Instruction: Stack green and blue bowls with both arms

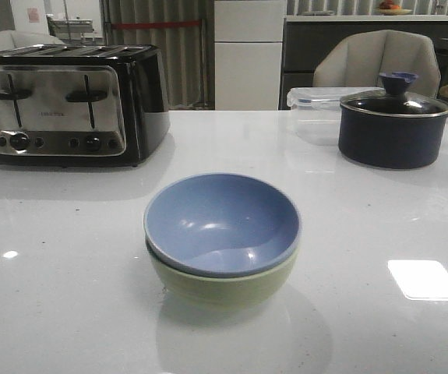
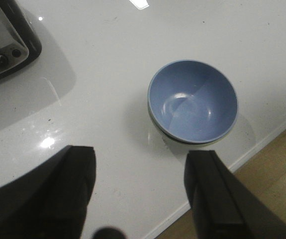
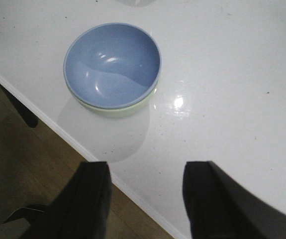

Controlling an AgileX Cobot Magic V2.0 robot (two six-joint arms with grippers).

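The blue bowl (image 1: 220, 222) sits nested inside the green bowl (image 1: 224, 287) near the middle front of the white table. The stack also shows in the left wrist view, blue bowl (image 2: 192, 99) with a thin green rim (image 2: 158, 124) under it, and in the right wrist view, blue bowl (image 3: 112, 62) over green bowl (image 3: 128, 107). My left gripper (image 2: 140, 162) is open and empty, held above the table well back from the stack. My right gripper (image 3: 145, 172) is open and empty, above the table's front edge, apart from the bowls. Neither arm shows in the front view.
A black and silver toaster (image 1: 64, 101) stands at the back left. A dark navy lidded pot (image 1: 395, 125) and a clear plastic box (image 1: 313, 109) stand at the back right. The table's front edge (image 3: 58, 129) borders wooden floor (image 3: 13, 159).
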